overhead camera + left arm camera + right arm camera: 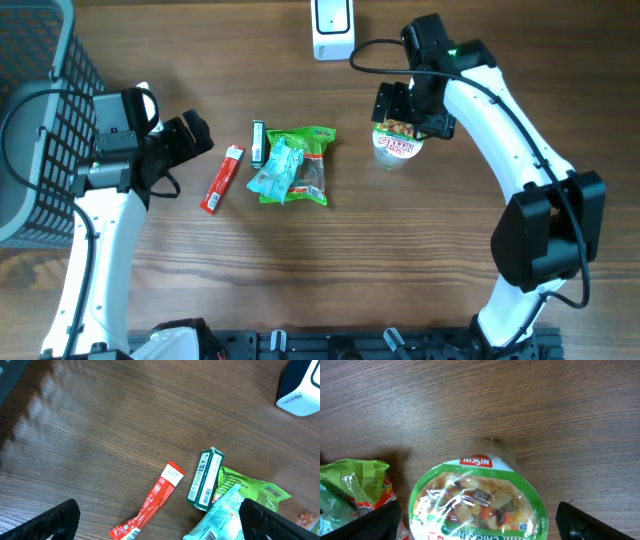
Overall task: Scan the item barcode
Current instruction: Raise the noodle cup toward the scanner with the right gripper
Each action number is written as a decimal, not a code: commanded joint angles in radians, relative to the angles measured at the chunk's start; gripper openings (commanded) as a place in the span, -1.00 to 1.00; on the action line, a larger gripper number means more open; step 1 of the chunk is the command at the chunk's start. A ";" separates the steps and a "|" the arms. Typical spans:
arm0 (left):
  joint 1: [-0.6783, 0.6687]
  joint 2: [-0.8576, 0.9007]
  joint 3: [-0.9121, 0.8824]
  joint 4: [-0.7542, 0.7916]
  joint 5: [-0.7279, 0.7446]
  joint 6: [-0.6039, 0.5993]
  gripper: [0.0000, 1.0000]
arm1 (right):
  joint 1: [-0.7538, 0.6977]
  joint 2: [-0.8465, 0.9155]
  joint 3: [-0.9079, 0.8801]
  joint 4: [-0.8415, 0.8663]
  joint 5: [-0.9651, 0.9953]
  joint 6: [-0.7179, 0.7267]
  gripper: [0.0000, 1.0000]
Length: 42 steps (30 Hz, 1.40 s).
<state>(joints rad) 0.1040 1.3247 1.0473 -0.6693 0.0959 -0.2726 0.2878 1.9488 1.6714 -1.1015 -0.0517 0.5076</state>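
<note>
A Nissin noodle cup (pixel 398 146) (pixel 475 500) with a green rim stands upright right of centre. My right gripper (pixel 411 112) (pixel 479 525) hangs open just above it, one finger on each side of the lid, nothing gripped. A white scanner box (pixel 333 28) (pixel 300 391) stands at the far edge. My left gripper (pixel 186 140) (pixel 160 527) is open over the table, above a red stick packet (pixel 222 180) (pixel 152 502). Beside that lie a green slim box (pixel 258 143) (pixel 205 480), a light blue pouch (pixel 276 170) (pixel 220 519) and a green bag (pixel 310 160) (pixel 257 491).
A dark wire basket (pixel 40 120) fills the left edge, close behind my left arm. The pile of packets lies between the two grippers. The right arm's cable loops near the scanner box.
</note>
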 commanded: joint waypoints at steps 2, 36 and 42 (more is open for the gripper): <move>-0.002 -0.002 0.011 0.003 0.008 0.002 1.00 | 0.005 0.011 -0.055 0.051 0.002 -0.007 0.99; -0.002 -0.002 0.011 0.003 0.008 0.002 1.00 | 0.027 0.011 -0.108 0.058 -0.016 -0.063 0.99; -0.002 -0.002 0.011 0.003 0.008 0.002 1.00 | 0.027 0.011 -0.108 0.047 -0.016 -0.063 0.99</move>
<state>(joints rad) 0.1040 1.3247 1.0473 -0.6693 0.0959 -0.2726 0.3088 1.9488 1.5730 -1.0504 -0.0605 0.4622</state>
